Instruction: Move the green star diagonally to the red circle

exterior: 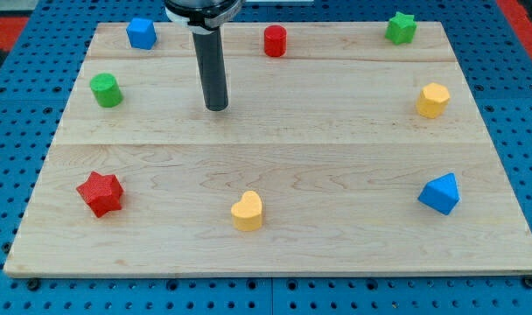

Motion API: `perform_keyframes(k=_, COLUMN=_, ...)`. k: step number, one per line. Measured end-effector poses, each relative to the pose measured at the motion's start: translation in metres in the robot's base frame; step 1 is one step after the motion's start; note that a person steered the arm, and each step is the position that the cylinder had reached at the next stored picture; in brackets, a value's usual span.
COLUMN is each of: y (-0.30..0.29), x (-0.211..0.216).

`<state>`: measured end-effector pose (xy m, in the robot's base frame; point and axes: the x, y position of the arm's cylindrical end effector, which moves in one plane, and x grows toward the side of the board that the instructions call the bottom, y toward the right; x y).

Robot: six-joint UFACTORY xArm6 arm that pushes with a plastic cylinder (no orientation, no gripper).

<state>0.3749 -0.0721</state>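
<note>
Wooden board (275,236) carries our green star (401,27) at its far right corner, red circle (275,41) mid top edge, my tip (216,108) left of both, touching nothing.

The board's (336,157) middle lies open. The tip (216,108) stands left of centre, apart from all 8 blocks. Along the far edge, bare wood separates the red circle (275,41) from the green star (401,28).
</note>
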Motion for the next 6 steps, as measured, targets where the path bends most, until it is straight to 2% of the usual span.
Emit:
perform_keyframes(k=4, y=-0.008, x=0.007)
perform_keyframes(k=5, y=0.038, x=-0.012)
perform_keyframes(k=6, y=0.133, x=-0.061)
